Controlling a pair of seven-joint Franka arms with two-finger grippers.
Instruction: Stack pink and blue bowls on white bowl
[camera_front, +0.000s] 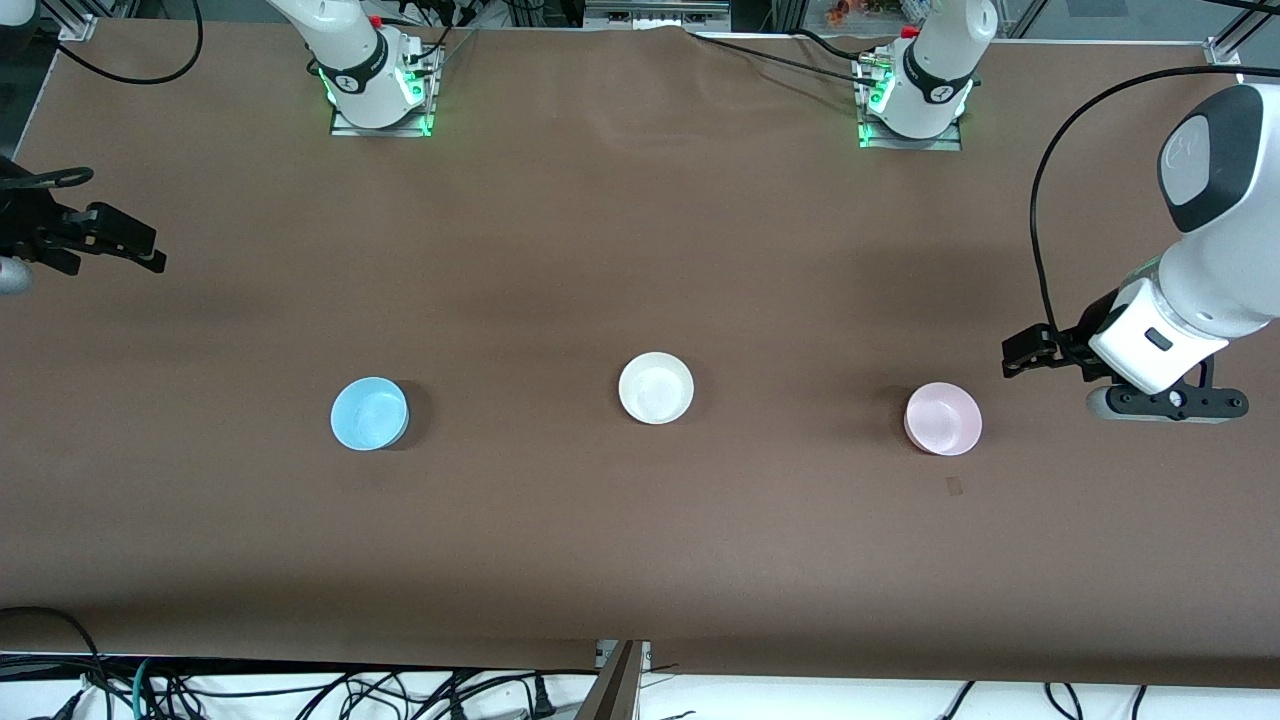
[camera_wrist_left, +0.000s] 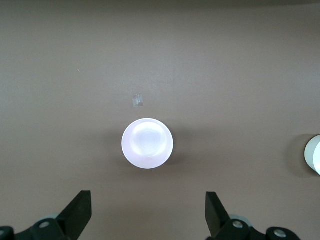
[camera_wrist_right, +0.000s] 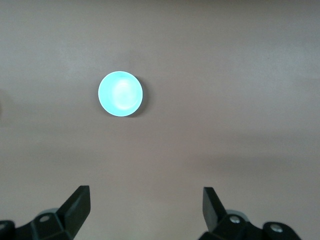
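Even overhead light, soft shadows beside bowls, glare whitening wrist views.

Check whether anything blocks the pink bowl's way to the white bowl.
Nothing visible does. Only bare table lies between the pink bowl and the white bowl. The left gripper, jaws open, hangs beside the pink bowl, toward the left arm's end.

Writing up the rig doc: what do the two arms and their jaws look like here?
Both arms are glossy white with dark grey joint caps; each base sits on a metal plate lit green, with a red part and black cables. A black cable loops along the left arm. The left gripper is black on a white wrist with a grey camera bar. The right gripper is black too. Wrist views show black, wedge-shaped jaws.
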